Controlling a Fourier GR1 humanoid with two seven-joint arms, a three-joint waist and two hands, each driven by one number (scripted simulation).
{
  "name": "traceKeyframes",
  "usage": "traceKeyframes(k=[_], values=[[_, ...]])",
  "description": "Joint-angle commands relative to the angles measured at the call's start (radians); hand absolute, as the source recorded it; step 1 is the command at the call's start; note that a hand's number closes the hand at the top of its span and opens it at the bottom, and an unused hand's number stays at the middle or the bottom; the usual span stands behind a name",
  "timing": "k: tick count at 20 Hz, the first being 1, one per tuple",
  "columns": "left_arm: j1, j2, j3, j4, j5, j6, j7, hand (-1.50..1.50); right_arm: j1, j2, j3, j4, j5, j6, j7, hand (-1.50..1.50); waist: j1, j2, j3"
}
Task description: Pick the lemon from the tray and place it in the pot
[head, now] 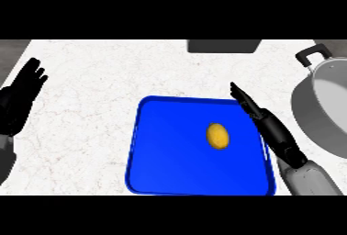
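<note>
Right hand (267, 123) released, fingers straight and together, seen edge-on over the right rim of the blue tray (169, 160), fingertips toward the tray's far right corner; it holds nothing. Reads as a pre-grasp line-up beside the lemon, no contact. The lemon (217, 136) sits just left of the hand and apart from it, lying on the tray floor right of centre, long axis pointing roughly away from the robot. Lemon not picked yet, so I judge the task at the reach step. Grey metal pot (324, 98) stands right of the hand on the surface (95, 69), near the tray, mouth up, black handle (309, 55) on its far side. It is on the working hand's side, so the carry is likely short. Left hand (20, 98) open, fingers up, resting at the view's left edge, well apart from the tray. Dark block (224, 45) at the far edge, can't tell what.
</note>
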Motion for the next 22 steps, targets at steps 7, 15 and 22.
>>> traceKeyframes(k=[7,15,22], values=[[-0.031,-0.094,-0.002,-0.076,-0.012,0.097,0.034,0.0,-0.261,-0.274,-0.084,0.217,0.249,0.045,-0.164,1.5,0.038,-0.017,-0.002],[0.018,-0.159,-0.007,-0.186,-0.049,0.17,0.068,0.0,-0.265,-0.062,-0.279,0.667,0.064,0.08,-0.631,-1.5,0.017,0.0,0.022],[0.058,-0.172,-0.01,-0.244,-0.077,0.187,0.108,0.0,-0.299,-0.18,-0.162,0.49,0.162,0.228,-0.397,-1.5,-0.001,-0.01,0.019]])
